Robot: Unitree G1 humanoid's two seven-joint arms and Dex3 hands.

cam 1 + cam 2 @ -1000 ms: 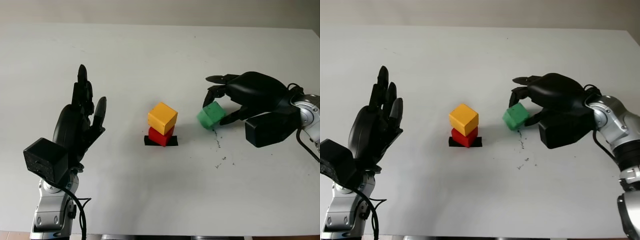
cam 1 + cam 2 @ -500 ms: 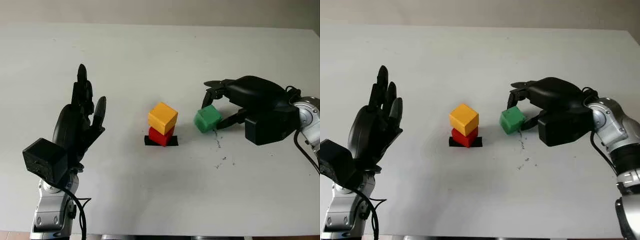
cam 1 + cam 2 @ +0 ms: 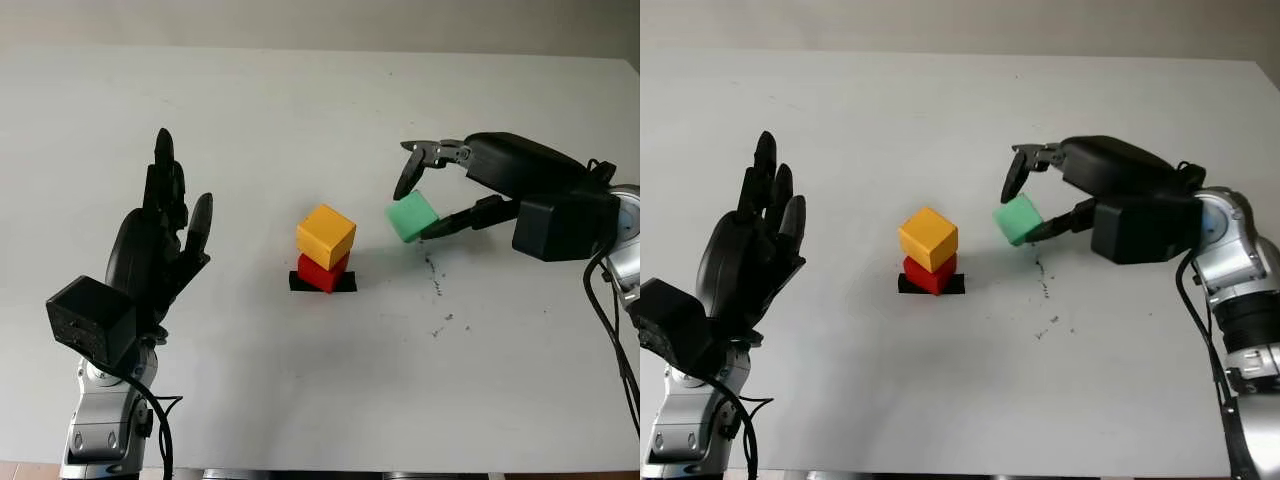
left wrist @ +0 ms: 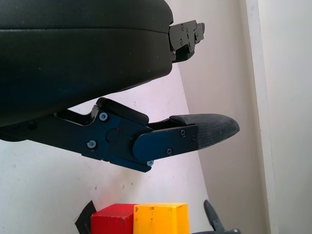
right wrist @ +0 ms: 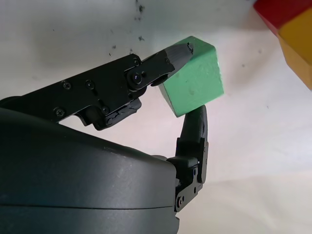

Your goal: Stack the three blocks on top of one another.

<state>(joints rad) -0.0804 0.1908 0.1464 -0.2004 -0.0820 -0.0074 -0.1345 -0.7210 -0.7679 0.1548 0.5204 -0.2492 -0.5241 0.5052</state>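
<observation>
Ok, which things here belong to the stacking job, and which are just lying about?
Job:
- green block, held in the right hand
- yellow block, on the red block

Lying about:
- black patch under the red block
- dark specks on the table
- left hand, open, idle

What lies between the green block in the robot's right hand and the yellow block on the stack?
Nothing: in the left eye view, bare white table separates the green block, held in the right hand, from the yellow block atop the red block.
</observation>
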